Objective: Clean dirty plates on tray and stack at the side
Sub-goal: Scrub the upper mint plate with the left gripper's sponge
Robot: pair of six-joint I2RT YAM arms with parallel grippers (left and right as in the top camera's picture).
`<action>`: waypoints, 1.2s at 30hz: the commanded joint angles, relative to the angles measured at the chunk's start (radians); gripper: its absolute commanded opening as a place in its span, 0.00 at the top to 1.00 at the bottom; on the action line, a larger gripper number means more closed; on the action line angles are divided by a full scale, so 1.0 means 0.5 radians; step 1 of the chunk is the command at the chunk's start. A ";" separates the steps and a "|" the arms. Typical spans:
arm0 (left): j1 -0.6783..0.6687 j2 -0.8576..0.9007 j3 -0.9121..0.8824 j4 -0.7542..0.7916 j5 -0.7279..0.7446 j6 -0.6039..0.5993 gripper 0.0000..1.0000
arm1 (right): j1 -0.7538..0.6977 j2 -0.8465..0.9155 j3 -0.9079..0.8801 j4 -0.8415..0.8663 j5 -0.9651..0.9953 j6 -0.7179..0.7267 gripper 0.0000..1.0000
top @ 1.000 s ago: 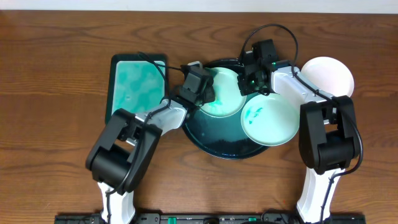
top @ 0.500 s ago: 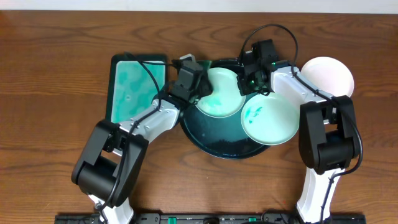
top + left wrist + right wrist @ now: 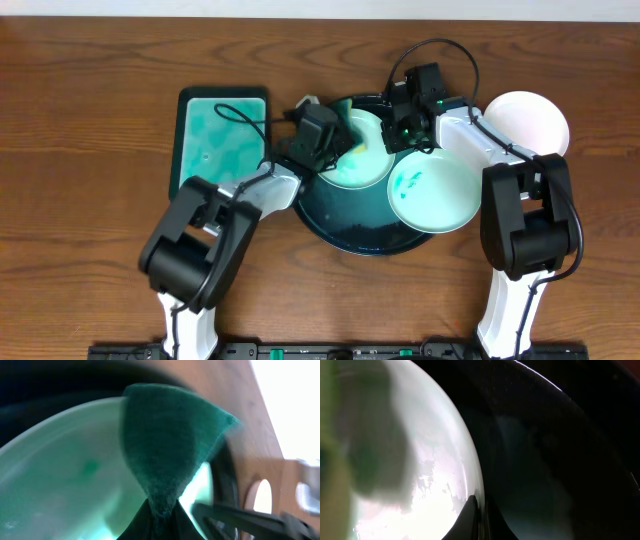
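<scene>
The round black tray (image 3: 350,225) holds two plates. The far pale-aqua plate (image 3: 365,170) is pinched at its right rim by my right gripper (image 3: 400,135), which is shut on it. My left gripper (image 3: 338,143) is shut on a green sponge (image 3: 165,445) held just above that plate's inner face (image 3: 65,475). The near plate (image 3: 435,190) has teal smears and overhangs the tray's right rim. A third, white plate (image 3: 527,122) lies on the bare wood at the right. In the right wrist view the jaws (image 3: 479,510) clamp the plate's edge (image 3: 420,460) above the tray's dark base (image 3: 560,460).
A rectangular teal tray with a black rim (image 3: 222,140) lies left of the round tray, close to my left arm. Dark wood tabletop (image 3: 90,200) surrounds everything. Cables loop over both wrists.
My left gripper swept the sponge left toward the plate's edge, then back right over the plate. The right gripper and all three plates have held still.
</scene>
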 commanded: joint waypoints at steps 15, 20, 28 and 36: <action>0.008 0.047 -0.013 -0.352 -0.011 -0.597 0.93 | 0.018 0.042 -0.021 -0.046 0.021 -0.011 0.99; 0.007 -0.007 -0.013 -0.361 0.292 -0.563 0.93 | 0.018 0.042 -0.021 -0.046 0.021 -0.011 0.99; 0.036 -0.069 -0.013 -0.542 0.346 -0.585 0.93 | 0.018 0.042 -0.021 -0.047 0.021 -0.011 0.99; 0.190 -0.069 -0.013 -0.907 -0.007 -0.472 0.93 | 0.016 0.042 -0.021 -0.047 0.028 -0.011 0.99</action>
